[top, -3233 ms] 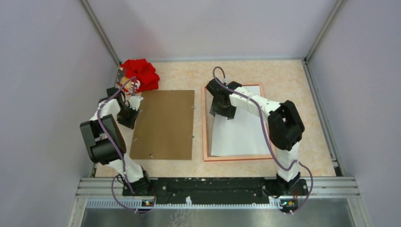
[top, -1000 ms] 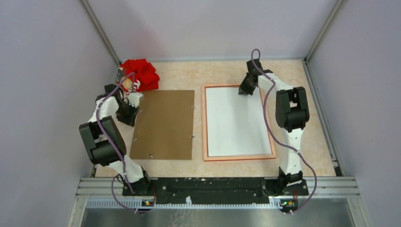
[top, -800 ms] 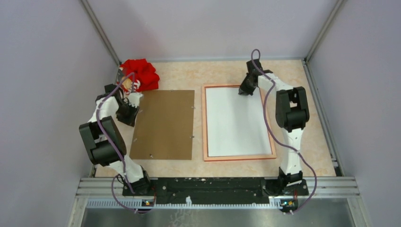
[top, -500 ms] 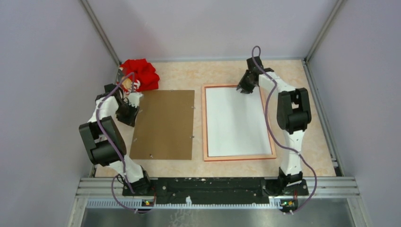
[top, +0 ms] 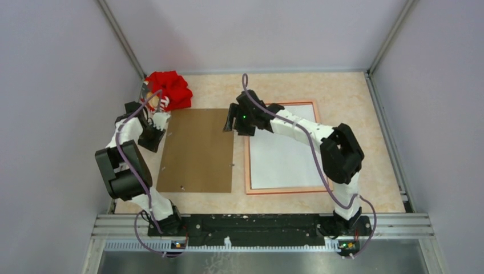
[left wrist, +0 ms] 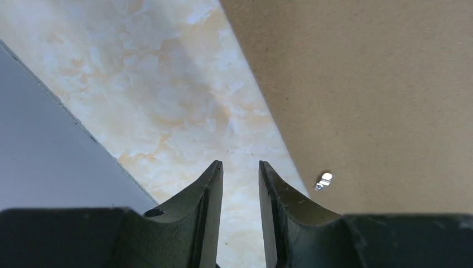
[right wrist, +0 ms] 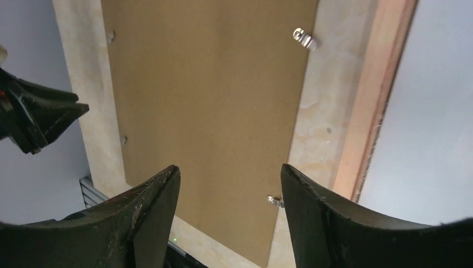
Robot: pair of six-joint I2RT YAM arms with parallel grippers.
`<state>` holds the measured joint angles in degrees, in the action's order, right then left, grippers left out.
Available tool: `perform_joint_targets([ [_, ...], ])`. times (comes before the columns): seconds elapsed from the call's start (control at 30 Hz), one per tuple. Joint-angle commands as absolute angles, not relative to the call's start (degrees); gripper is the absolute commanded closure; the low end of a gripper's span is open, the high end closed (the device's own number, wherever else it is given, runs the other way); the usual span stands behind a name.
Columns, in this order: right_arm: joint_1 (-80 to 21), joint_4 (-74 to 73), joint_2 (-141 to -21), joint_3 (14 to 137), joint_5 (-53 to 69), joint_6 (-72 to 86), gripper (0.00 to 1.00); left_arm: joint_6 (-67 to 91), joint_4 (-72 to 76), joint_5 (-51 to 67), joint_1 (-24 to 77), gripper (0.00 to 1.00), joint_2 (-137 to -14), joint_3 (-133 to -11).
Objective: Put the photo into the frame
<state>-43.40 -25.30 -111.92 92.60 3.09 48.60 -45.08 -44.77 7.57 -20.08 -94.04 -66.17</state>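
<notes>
The photo [top: 285, 162] lies white back up inside the frame [top: 247, 171], whose pale wood-coloured back rim shows all round it. The right wrist view catches the frame's rim [right wrist: 379, 84] and the photo [right wrist: 435, 111] at its right side. My right gripper [top: 230, 124] [right wrist: 230, 167] hangs wide open and empty over the far right corner of the brown backing panel [top: 197, 151] [right wrist: 206, 84]. My left gripper [top: 154, 137] [left wrist: 240, 163] sits at the panel's left edge [left wrist: 362, 84], jaws a little apart over bare table with nothing between them.
A crumpled red cloth [top: 168, 90] lies at the far left corner, behind the left arm. Small metal clips [left wrist: 323, 180] [right wrist: 304, 38] stick out along the panel's edges. Grey walls close the table on three sides.
The right arm swung from the frame's far right corner leftward to the panel's far right corner, and its jaws opened wide. The photo has gone from skewed to lying square in the frame. The left arm barely moved.
</notes>
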Motion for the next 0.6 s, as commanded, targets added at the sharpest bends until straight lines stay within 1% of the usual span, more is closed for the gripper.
perform_joint_targets([
  [0.0, -45.5, -25.0, -113.6, 91.5, 1.0, 52.6, 0.33, -46.2, -39.4, 5.1, -20.4, 0.63, -92.9, -62.8],
  [0.13, -47.0, -28.4, -116.9, 94.1, -0.4, 54.0, 0.33, -44.8, -37.4, 6.1, -20.5, 0.63, -94.8, -61.1],
  [0.23, -47.2, -27.7, -117.9, 93.2, -0.8, 55.1, 0.32, -44.6, -36.0, 6.7, -20.5, 0.64, -95.5, -59.3],
  [0.57, -47.2, -25.1, -122.8, 92.4, 4.2, 59.0, 0.33, -43.7, -34.7, 9.9, -20.3, 0.64, -97.5, -56.4],
])
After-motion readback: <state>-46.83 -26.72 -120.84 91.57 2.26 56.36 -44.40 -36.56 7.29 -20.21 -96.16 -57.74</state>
